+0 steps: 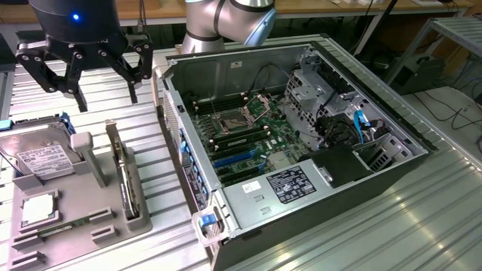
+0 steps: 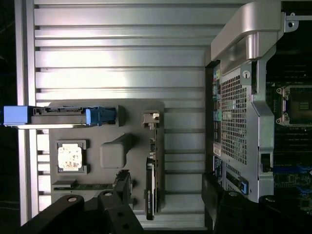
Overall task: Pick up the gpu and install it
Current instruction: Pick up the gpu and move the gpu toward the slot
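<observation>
The gpu [image 1: 125,179] is a thin dark card with a pale metal bracket. It stands edge-on in a slot of the grey holder [image 1: 89,217] on the exterior view's left. In the wrist view the gpu [image 2: 150,181] appears as a slim dark slab. My gripper [image 1: 107,101] hangs above the table, high over the holder, apart from the card. It is open and nothing sits between its dark fingers [image 1: 78,93]. The wrist view has the gripper [image 2: 163,214] well above the card.
An open computer case [image 1: 391,121] lies on its side to the right, with its motherboard [image 1: 260,141] and blue slots [image 1: 235,160] exposed. The holder also carries a hard drive [image 1: 39,159], a square CPU chip [image 1: 36,209] and a memory stick [image 1: 47,231]. The table is slatted metal [image 1: 391,226].
</observation>
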`<state>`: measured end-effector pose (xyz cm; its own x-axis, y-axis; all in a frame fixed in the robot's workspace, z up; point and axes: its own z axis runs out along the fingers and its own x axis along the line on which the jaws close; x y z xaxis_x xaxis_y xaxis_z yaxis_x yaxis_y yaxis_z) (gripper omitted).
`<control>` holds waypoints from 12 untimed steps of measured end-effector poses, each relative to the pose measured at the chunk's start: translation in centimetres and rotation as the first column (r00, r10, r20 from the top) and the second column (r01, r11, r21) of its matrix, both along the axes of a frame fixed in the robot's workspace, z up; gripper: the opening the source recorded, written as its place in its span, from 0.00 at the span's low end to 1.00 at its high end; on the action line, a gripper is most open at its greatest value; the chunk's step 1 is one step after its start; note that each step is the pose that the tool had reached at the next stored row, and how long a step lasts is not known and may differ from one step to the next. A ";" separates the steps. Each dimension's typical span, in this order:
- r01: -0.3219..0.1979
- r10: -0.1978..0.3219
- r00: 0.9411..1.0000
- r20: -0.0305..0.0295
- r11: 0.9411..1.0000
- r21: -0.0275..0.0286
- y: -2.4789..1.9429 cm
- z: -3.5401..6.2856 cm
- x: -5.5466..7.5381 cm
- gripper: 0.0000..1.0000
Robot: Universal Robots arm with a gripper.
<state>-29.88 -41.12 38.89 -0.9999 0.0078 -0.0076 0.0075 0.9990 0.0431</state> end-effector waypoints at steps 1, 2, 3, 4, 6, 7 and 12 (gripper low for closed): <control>0.000 0.000 1.000 0.000 1.000 0.000 -0.06 -0.01 0.0 0.72; -0.001 0.001 1.000 0.000 1.000 0.000 -0.11 -0.01 0.0 0.72; -0.014 0.014 1.000 0.000 1.000 0.000 -0.19 0.00 0.0 0.72; -0.022 0.022 1.000 0.000 1.000 0.000 -0.22 0.00 0.0 0.72; -0.040 0.040 0.999 0.000 0.999 0.000 -0.48 0.00 0.0 0.72; -0.043 0.043 0.999 0.000 0.999 0.000 -0.61 0.00 0.0 0.72; -0.056 0.056 0.998 0.000 0.998 0.000 -1.37 -0.12 -0.1 0.72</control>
<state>-29.98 -42.48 38.77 -0.9988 -0.0482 -0.0076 -0.0485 0.9979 0.0431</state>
